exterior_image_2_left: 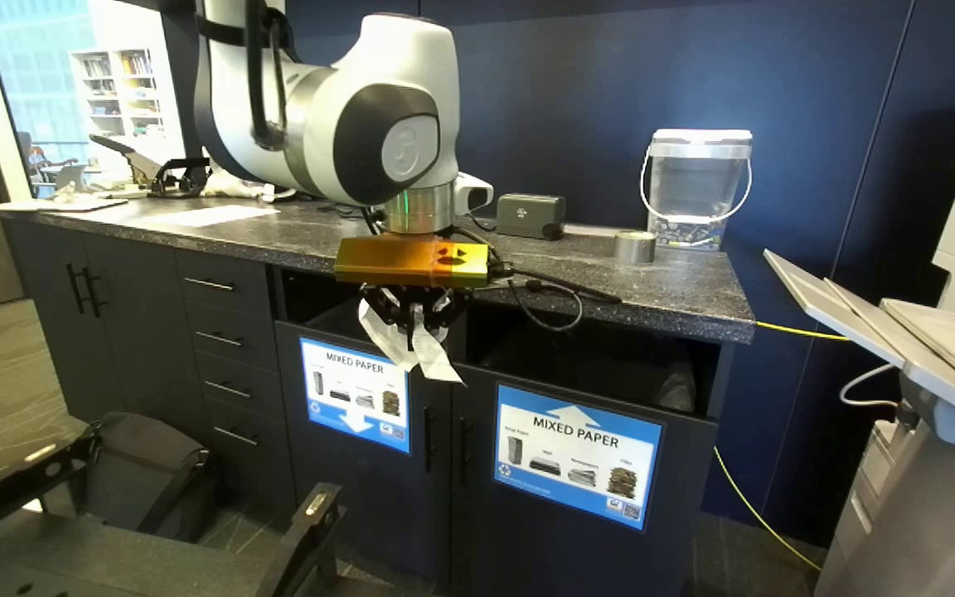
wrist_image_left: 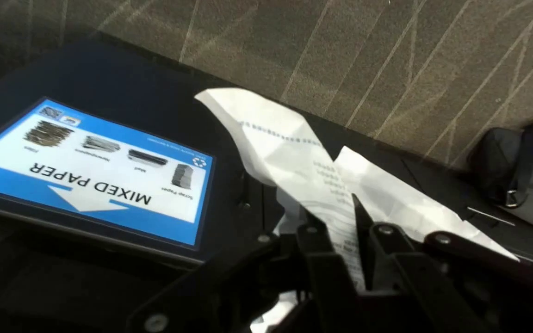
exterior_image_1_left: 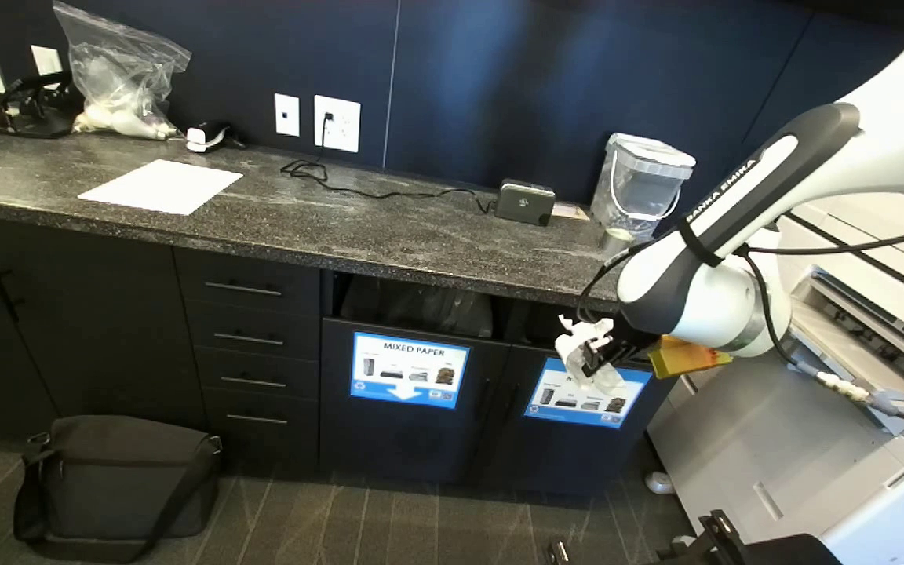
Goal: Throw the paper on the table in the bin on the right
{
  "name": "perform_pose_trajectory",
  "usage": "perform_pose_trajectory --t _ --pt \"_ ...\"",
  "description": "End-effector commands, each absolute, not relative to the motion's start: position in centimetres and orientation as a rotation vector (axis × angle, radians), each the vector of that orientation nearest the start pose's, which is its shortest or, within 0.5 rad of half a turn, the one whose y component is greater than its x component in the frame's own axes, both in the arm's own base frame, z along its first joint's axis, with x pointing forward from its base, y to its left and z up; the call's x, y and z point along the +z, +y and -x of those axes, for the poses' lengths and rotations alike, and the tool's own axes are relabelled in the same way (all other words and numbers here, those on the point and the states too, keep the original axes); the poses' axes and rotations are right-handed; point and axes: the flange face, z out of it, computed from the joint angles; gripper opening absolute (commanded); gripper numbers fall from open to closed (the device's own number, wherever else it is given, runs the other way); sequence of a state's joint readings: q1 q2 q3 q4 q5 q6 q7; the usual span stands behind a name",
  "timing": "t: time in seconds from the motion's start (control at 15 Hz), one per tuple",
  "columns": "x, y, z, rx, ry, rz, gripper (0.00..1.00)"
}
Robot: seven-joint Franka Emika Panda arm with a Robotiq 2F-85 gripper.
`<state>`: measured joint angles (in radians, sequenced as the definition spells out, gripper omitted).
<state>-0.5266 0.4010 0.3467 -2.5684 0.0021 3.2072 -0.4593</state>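
Note:
The paper (exterior_image_1_left: pixel 574 345) is a crumpled white wad with loose strips sticking out. It shows in both exterior views (exterior_image_2_left: pixel 438 356) and, with faint print, in the wrist view (wrist_image_left: pixel 285 134). My gripper (exterior_image_1_left: pixel 595 362) is shut on it, the paper pinched between the fingers (wrist_image_left: pixel 333 212). The gripper (exterior_image_2_left: pixel 415 327) hangs in front of the edge of the dark stone table (exterior_image_2_left: pixel 676 286). The bin (exterior_image_2_left: pixel 560 551) is the black right-hand compartment with an open slot above its label. In that exterior view the gripper is left of this slot. The bin (wrist_image_left: pixel 123 83) lies left in the wrist view.
The twin compartment (exterior_image_1_left: pixel 397 439) stands beside the bin, also labelled. A grey printer (exterior_image_1_left: pixel 781 447) stands right of the counter. A clear bucket (exterior_image_2_left: pixel 697 178), a tape roll (exterior_image_2_left: pixel 635 246) and a dark box (exterior_image_2_left: pixel 531 215) stand on the counter. A flat white sheet (exterior_image_1_left: pixel 162 187) lies further along.

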Motion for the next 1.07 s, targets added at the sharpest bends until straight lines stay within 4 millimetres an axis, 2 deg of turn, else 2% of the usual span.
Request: perform_pose_trajectory --t 0.0,0.33,0.53,0.73,1.0 --pt "14.2 -7.1 -45.1 -0.624 -0.430 2.969 0.17" --pt "11.0 -8.2 -45.3 -0.709 -0.603 2.937 0.18" --pt "8.9 -8.9 -46.5 -0.737 -0.636 2.940 0.18" --pt "6.8 -9.3 -48.6 -0.800 -0.522 2.957 0.17" --pt "3.4 -10.0 -51.1 -0.922 -0.263 3.010 0.16"
